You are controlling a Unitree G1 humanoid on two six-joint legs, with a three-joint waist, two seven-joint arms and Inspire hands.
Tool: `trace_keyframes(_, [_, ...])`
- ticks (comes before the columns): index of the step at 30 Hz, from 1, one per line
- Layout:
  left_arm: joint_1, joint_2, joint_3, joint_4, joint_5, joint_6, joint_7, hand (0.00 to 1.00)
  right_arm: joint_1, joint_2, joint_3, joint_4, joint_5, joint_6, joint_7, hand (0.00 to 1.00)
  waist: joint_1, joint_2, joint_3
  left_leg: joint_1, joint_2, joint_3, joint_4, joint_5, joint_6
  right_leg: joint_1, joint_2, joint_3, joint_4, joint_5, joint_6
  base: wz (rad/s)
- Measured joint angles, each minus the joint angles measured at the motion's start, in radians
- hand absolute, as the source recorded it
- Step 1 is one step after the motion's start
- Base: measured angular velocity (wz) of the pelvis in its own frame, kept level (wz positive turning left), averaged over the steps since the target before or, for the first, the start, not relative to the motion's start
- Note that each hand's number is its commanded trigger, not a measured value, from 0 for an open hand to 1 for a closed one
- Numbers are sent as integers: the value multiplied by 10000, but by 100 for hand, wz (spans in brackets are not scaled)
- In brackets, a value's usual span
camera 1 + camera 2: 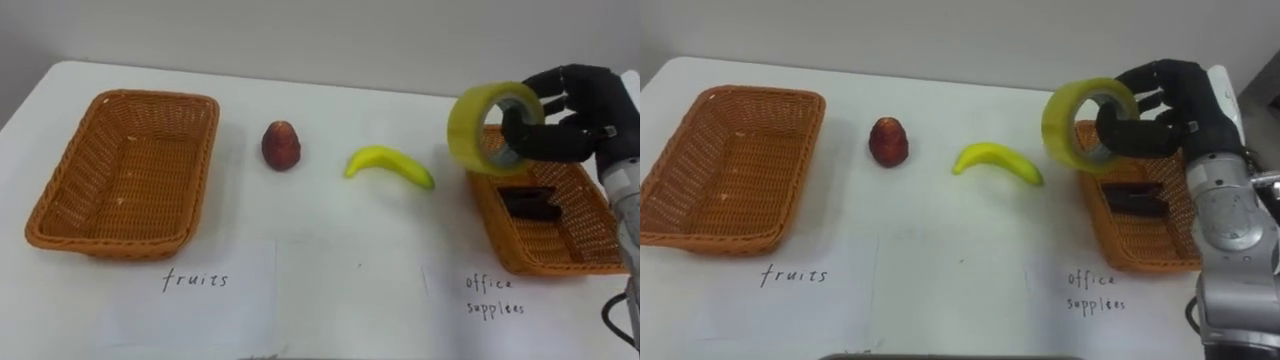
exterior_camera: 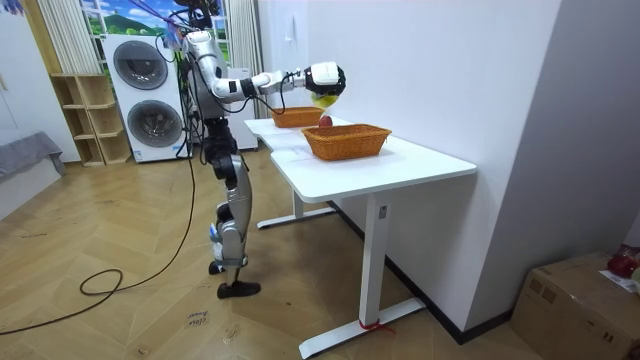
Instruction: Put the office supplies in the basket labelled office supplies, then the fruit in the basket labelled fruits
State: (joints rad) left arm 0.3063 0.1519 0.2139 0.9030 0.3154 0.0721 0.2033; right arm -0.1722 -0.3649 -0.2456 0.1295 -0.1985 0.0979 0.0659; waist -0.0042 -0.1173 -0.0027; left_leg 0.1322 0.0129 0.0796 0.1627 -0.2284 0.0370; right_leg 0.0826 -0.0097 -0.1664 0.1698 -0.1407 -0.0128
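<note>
Closest to the robot, near the front edge of the white bench (image 1: 330, 250), two handwritten paper labels are lying, the left label (image 1: 195, 281) before the left wicker basket (image 1: 105, 240) and the right label (image 1: 493, 295) before the right wicker basket (image 1: 550, 266). Inside the right wicker basket a flat dark object (image 1: 527, 203) is resting on the weave. Over that basket's far left corner the right robot hand (image 1: 575, 115) is holding a yellow tape roll (image 1: 468, 125) in the air, tilted, with its dark fingers curling through the roll's hole and clamping round its band. Farther back, between the two baskets, a yellow banana (image 1: 390, 165) and a dark red fruit (image 1: 281, 146) are lying apart on the bench. From the room view the robot is standing upright at the bench's side, reaching the roll out over the baskets.
</note>
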Motion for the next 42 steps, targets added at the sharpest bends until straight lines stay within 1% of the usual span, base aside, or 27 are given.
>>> trace_keyframes(3, [1, 0, 44, 2, -85, -2, 0, 0, 2, -2, -184, 468, 24, -1, -58, 100, -44, -2, 1, 8, -2, -8, -20, -1, 1, -3, -2, 3, -3, 0, 0, 0])
trace_keyframes(6, [33, 1, 186, 1, -66, -1, 3, 0, 122, -27, -195, 559, 45, 3, -178, 100, -184, 30, -4, 14, 10, 8, -46, -1, 0, -15, 10, 13, 0, 0, 0, 0])
trace_keyframes(10, [80, -2, 192, -22, -65, 0, 17, 0, 492, -258, -342, 563, 34, 3, -278, 100, -192, 44, -13, 1, 13, 39, -61, -1, -1, -74, 17, 18, 22, 0, 0, -4])
trace_keyframes(14, [144, -1, 190, -21, -67, -1, 65, 0, 595, -260, -594, 696, 39, 3, -336, 100, -217, 33, -17, -9, 13, 147, -62, -1, 0, -132, 21, 78, 55, 0, 0, -7])
trace_keyframes(19, [166, 16, 189, -22, -67, -8, 145, 0, 595, -260, -594, 947, 36, 4, -342, 100, -254, -7, -36, 2, 22, 182, -87, -1, 0, -158, 94, 151, 59, 0, -1, -4])
trace_keyframes(30, [180, 37, 189, -21, -73, -19, 279, 0, 595, -261, -594, 953, 35, 3, -343, 100, -255, -32, -34, -3, 38, 242, -120, -3, -4, -171, 117, 185, 21, 1, -2, 0])
trace_keyframes(33, [185, 47, 189, -4, -87, -74, 316, 0, 641, -260, -594, 1227, 58, -13, -347, 100, -244, -37, -36, 7, 43, 243, -118, -3, -5, -151, 119, 238, 12, 2, -4, 0])
trace_keyframes(35, [185, 47, 188, -3, -87, -74, 332, 0, 753, -260, -594, 1386, 56, -11, -360, 100, -233, -28, -31, 5, 42, 243, -118, -3, -5, -151, 118, 243, 11, 2, -4, 0])
trace_keyframes(37, [186, 47, 188, 11, -87, -74, 379, 0, 967, -259, -593, 1392, 56, -11, -371, 100, -225, 9, -5, 6, 42, 245, -118, -3, -5, -154, 117, 254, 11, 3, -4, 0])
trace_keyframes(39, [195, 48, 192, 27, -86, -74, 438, 0, 983, -260, -594, 1394, 57, -11, -412, 100, -230, 40, 14, 6, 43, 248, -119, -3, -5, -158, 118, 261, 12, 2, -4, 0])
trace_keyframes(42, [184, 49, 191, 27, -87, -74, 499, 0, 984, -260, -595, 1394, 54, -11, -423, 100, -248, 51, 13, 6, 48, 253, -118, -3, -5, -160, 122, 266, 15, 3, -6, 0])
